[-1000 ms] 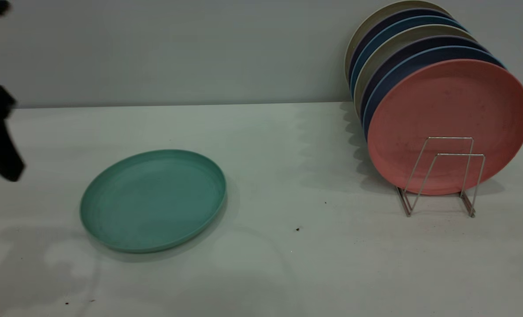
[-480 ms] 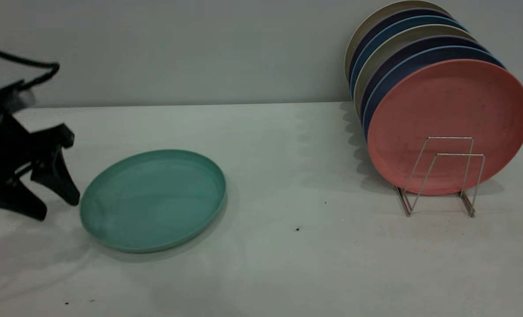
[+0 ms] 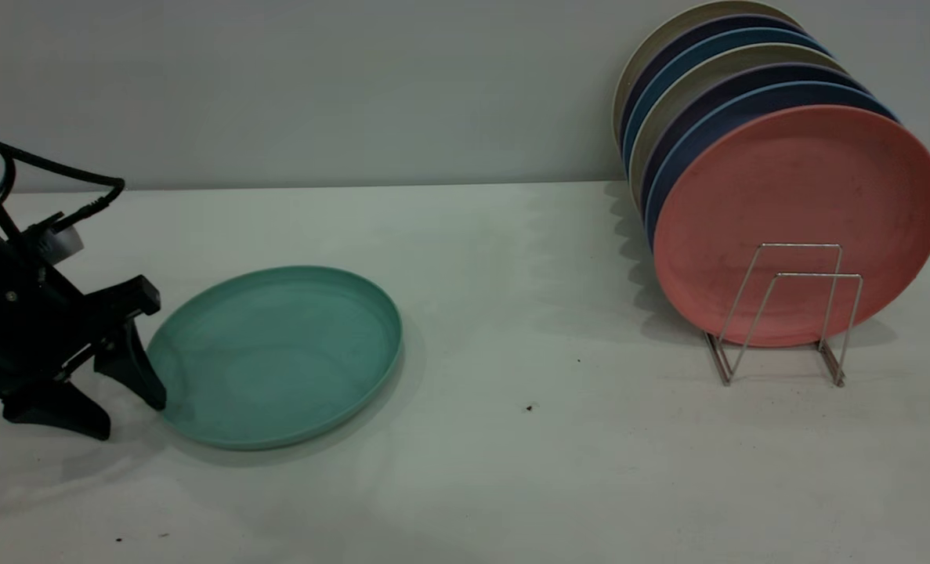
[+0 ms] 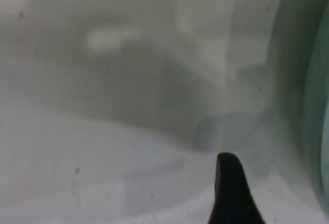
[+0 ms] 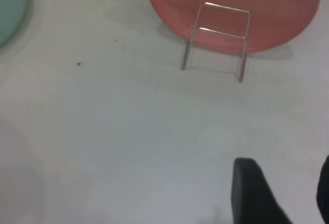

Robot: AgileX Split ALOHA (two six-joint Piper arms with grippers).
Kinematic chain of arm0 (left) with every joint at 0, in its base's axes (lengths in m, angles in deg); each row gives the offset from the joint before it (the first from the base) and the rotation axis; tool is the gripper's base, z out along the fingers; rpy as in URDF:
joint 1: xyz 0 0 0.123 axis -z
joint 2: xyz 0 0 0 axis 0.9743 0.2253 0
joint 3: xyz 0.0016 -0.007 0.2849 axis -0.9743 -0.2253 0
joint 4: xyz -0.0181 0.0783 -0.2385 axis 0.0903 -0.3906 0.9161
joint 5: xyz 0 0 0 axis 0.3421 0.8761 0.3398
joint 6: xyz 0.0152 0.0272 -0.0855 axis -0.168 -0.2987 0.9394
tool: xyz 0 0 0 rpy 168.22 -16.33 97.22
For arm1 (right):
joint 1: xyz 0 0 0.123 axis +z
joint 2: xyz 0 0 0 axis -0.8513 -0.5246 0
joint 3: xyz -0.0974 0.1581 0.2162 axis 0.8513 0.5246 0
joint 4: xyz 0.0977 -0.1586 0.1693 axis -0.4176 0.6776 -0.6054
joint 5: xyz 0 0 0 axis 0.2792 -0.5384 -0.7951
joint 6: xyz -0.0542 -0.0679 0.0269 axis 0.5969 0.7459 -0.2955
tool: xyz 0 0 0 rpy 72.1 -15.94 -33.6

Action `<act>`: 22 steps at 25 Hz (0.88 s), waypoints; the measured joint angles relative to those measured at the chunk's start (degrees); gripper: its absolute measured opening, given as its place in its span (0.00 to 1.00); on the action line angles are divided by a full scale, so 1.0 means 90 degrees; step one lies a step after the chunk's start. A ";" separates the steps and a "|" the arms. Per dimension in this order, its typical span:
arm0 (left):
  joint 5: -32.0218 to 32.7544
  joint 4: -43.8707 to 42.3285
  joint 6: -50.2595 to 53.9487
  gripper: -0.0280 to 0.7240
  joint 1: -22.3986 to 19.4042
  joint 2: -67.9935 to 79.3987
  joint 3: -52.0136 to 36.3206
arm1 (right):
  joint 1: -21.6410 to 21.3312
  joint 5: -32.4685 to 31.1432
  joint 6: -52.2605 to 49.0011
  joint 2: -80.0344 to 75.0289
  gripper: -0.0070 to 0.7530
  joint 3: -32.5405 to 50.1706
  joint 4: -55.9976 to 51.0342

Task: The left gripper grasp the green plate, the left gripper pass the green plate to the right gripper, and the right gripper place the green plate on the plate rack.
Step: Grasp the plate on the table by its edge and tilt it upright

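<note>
While the green plate (image 3: 274, 356) lies flat on the counter (image 3: 512, 470) toward its left edge, the left end effector (image 3: 124, 399) sits low at that plate's left rim. Its fingers are spread: the upper one points down at the rim and looks to touch or nearly touch it, and the lower one rests on the counter just outside the plate. A looped black cable (image 3: 41, 168) arches above the end effector. In the left wrist view, one dark fingertip (image 4: 231, 190) shows over the pale counter, with a sliver of the green plate (image 4: 316, 106) beside it.

Toward the right edge, near the back wall, stands the plate rack (image 3: 786, 313), a thin wire frame of upright loops. A salmon-pink plate (image 3: 797, 223) stands on edge in it, facing forward, with two empty loops in front of it. Behind it a row of blue plates (image 3: 715, 102) and beige plates (image 3: 668, 47) leans toward the wall.

The right end effector (image 5: 280, 193) appears only in the right wrist view, above the bare counter in front of the plate rack (image 5: 218, 41), well apart from the green plate (image 5: 10, 8). Its fingers are spread, with nothing between them.
</note>
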 joint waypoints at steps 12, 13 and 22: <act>0.0006 0.2465 -0.2276 0.68 0.0000 0.0451 0.0095 | 0.0000 0.0005 0.0002 0.0000 0.44 0.0000 0.0000; 0.0012 0.2568 -0.2404 0.67 0.0000 0.0473 0.0095 | 0.0000 0.0005 0.0002 0.0000 0.44 0.0000 0.0000; -0.0113 0.2718 -0.2696 0.25 0.0000 0.0486 0.0095 | 0.0000 0.0005 0.0002 0.0000 0.44 0.0000 -0.0173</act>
